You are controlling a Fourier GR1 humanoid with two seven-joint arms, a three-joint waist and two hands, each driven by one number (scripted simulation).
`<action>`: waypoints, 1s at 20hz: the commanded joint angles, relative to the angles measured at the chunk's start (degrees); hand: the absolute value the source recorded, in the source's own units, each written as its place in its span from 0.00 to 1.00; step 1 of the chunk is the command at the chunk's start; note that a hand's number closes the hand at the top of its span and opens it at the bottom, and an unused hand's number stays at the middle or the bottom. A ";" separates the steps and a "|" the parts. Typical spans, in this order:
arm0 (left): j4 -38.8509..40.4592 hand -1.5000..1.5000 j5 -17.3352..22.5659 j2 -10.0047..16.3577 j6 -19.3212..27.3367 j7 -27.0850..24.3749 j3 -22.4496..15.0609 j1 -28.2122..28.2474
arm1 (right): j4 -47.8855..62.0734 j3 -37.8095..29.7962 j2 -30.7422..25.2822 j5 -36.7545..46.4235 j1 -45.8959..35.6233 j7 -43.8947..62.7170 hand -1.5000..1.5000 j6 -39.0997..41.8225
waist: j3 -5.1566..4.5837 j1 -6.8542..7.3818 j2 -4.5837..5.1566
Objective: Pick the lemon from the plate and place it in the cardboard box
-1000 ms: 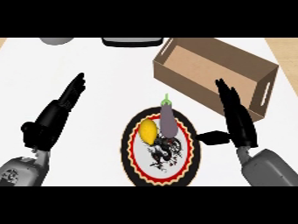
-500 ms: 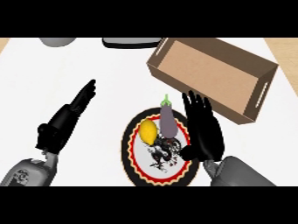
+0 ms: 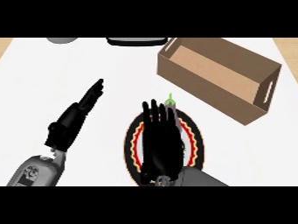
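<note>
1. Your right hand (image 3: 161, 140) lies flat over the plate (image 3: 133, 146). Its fingers (image 3: 153, 111) are straight and close together, pointing away from you.
2. The lemon is hidden under that hand, so you cannot see it. You cannot tell which way its long side points.
3. A little green stalk (image 3: 170, 98) pokes out at the hand's fingertips, at the far edge of the plate.
4. The cardboard box (image 3: 202, 87) sits on the bench (image 3: 35, 78), up and to the right of the plate. Its top is open and it is turned at a slant.
5. Your left hand (image 3: 74, 118) is to the left of the plate, apart from it. Its fingers are straight, together, and point up and to the right. It holds nothing.
</note>
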 commanded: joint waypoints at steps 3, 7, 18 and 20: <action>2.56 0.50 -0.05 -1.47 -0.65 -0.35 0.52 -2.36 | 1.02 -0.88 3.86 -2.45 -4.87 16.59 0.00 2.86 | 0.18 0.72 0.46; 2.29 0.50 -1.67 -2.12 -0.30 -0.59 -0.44 -2.06 | 4.63 -2.08 3.91 -4.14 -6.17 15.66 0.00 2.48 | 0.22 0.94 0.56; 2.12 0.50 -2.50 -2.80 -1.06 -2.78 -0.12 -0.36 | 12.80 1.08 3.94 -4.75 -2.47 14.29 0.00 -2.92 | 0.25 0.87 0.46; 5.16 0.50 -1.33 -2.66 -2.40 -3.76 1.80 -2.17 | 15.02 0.02 3.94 -5.62 -4.99 13.15 0.00 -4.42 | 0.24 0.93 0.70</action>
